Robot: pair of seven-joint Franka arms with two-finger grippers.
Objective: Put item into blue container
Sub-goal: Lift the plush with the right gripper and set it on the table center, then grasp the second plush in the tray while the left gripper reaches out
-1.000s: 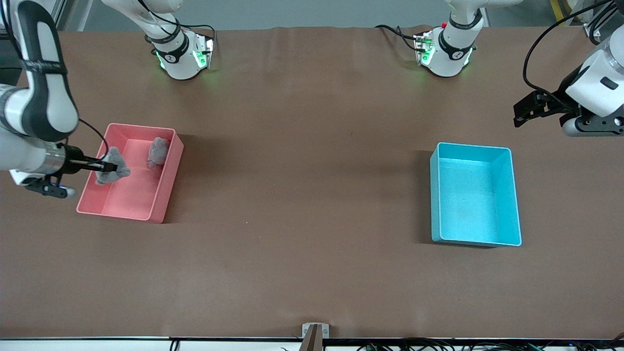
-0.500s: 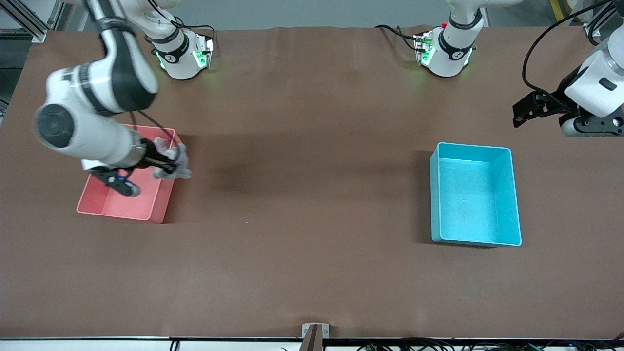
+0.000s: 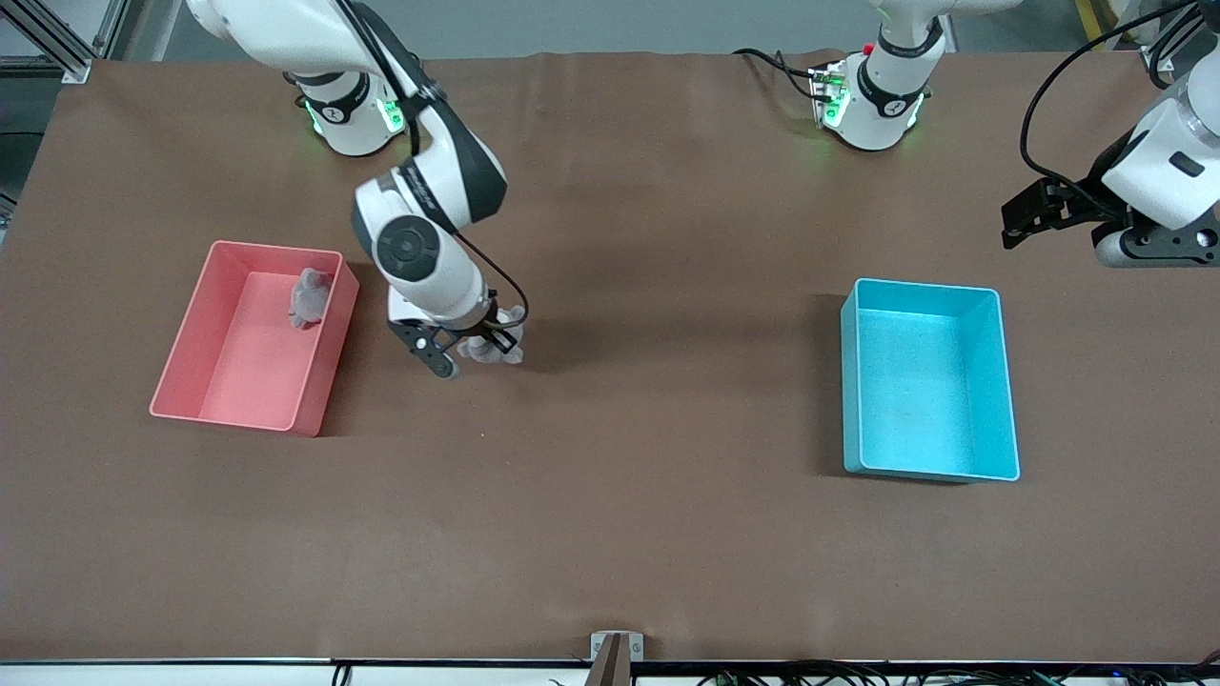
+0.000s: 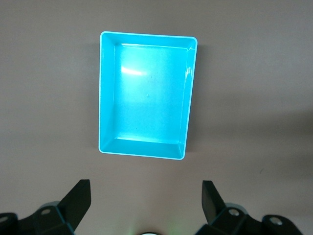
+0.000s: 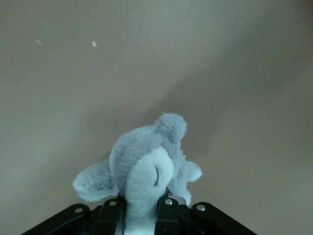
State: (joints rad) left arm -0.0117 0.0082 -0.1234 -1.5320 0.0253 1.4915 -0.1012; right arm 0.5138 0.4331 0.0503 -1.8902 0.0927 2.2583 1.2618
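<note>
The grey plush toy (image 3: 491, 347) hangs pinched between the pressed-together fingers of the right gripper (image 3: 488, 340), its pale face and one ear poking out past the fingertips (image 5: 167, 204) in the right wrist view. Gripper and toy are in the air over bare brown table (image 3: 610, 534), between the two bins. The blue container (image 3: 929, 381) sits well apart from the right gripper, toward the left arm's end of the table, open-top and with nothing in it. The pink bin (image 3: 253, 335) lies just beside the right gripper, toward the right arm's end, with a second grey plush (image 3: 309, 297) against its wall. The left gripper (image 3: 1034, 211) waits with fingers spread, up in the air near the blue container.
</note>
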